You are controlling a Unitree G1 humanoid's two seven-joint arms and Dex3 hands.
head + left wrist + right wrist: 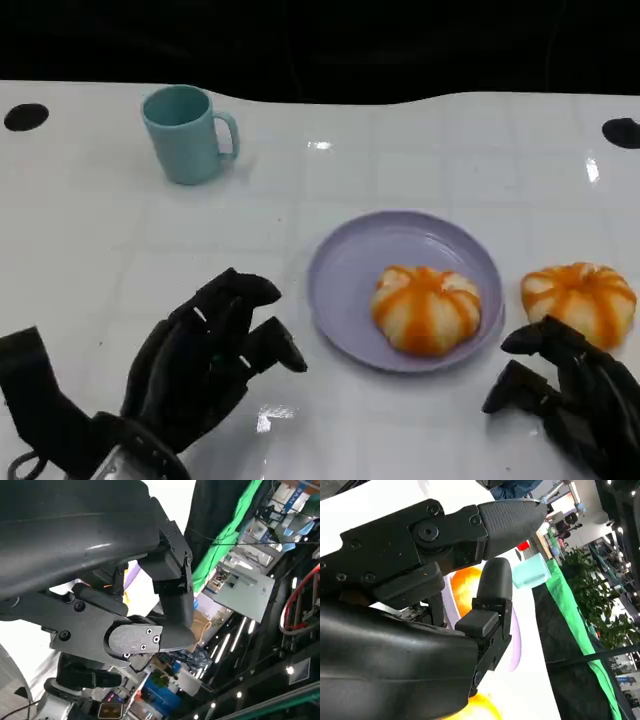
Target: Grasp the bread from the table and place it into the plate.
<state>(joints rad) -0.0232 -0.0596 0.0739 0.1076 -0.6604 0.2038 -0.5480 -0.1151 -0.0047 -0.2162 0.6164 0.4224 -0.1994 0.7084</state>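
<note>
An orange-and-white striped bread [426, 308] lies in the lilac plate [340, 272] at the table's middle. A second striped bread [578, 300] lies on the table just right of the plate. My right hand [565, 400] hovers at the lower right, just in front of that second bread, fingers apart and holding nothing. My left hand [205, 360] sits at the lower left, left of the plate, fingers loosely spread and empty. In the right wrist view the fingers [490, 595] stand before the orange bread [465, 587] and the plate [516, 640].
A teal mug [187, 133] stands at the back left of the white table [120, 250]; it also shows in the right wrist view as the mug [532, 570]. Dark round holes mark the table's far corners.
</note>
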